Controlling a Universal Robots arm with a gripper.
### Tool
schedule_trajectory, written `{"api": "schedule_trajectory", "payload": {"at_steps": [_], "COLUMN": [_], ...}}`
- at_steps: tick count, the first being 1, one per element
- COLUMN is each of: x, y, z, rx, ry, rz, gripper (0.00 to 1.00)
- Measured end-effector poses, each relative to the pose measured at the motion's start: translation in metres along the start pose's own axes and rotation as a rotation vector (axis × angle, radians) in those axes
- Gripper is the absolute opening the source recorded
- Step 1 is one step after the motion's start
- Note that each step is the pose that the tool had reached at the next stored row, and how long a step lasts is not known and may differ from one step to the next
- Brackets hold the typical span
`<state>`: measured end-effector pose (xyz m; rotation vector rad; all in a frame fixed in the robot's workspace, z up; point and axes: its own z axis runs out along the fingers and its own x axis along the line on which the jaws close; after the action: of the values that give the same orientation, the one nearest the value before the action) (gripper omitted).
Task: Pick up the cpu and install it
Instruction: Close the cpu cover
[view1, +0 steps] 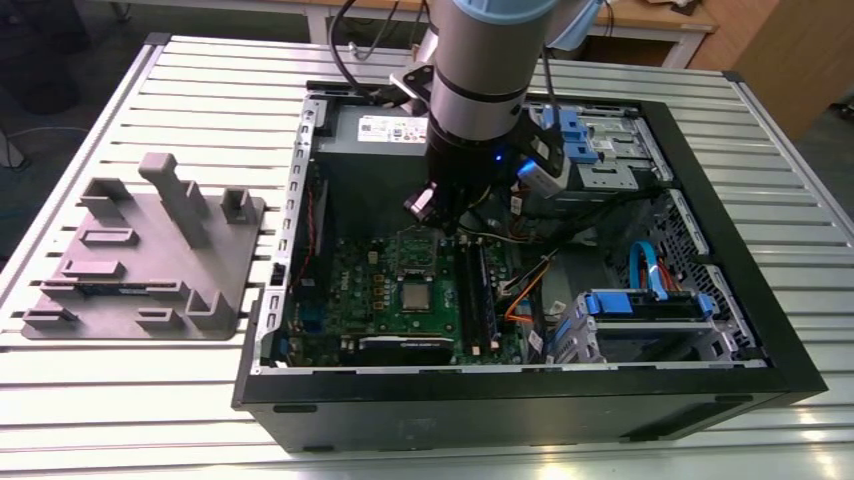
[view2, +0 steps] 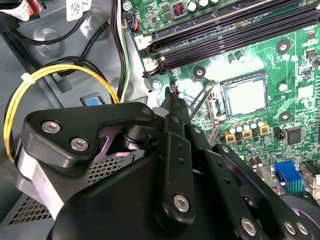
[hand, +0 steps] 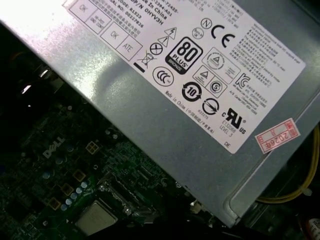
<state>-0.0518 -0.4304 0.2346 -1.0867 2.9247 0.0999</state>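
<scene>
From the exterior view I see the arm reaching down into the open computer case (view1: 534, 405), its hand (view1: 434, 212) over the green motherboard (view1: 360, 290). The cpu (view1: 418, 296) lies in its socket, apart from the hand. A grey tray (view1: 140, 260) sits on the slatted surface (view1: 134, 400) at the exterior view's left.

In the second wrist view the hand (view2: 172, 97) is near the cpu (view2: 246, 95), which sits flat inside the socket frame, a thin lever (view2: 200, 102) tilted beside it. The hand is clenched.

In the first wrist view the cpu (hand: 95, 218) lies near the grey power supply (hand: 175, 110).
</scene>
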Motion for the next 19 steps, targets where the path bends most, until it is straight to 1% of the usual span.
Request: {"api": "schedule_trajectory", "payload": {"at_steps": [2, 8, 19], "x": [0.0000, 0.0011, 0.0023], "y": [0.0001, 0.0010, 0.0023], "z": [-0.0015, -0.0015, -0.0040], "rx": [0.0000, 0.0002, 0.0023], "ry": [0.0001, 0.0002, -0.0029], "rz": [0.000, 0.000, 0.000], "gripper": [0.10, 0.10, 0.10]}}
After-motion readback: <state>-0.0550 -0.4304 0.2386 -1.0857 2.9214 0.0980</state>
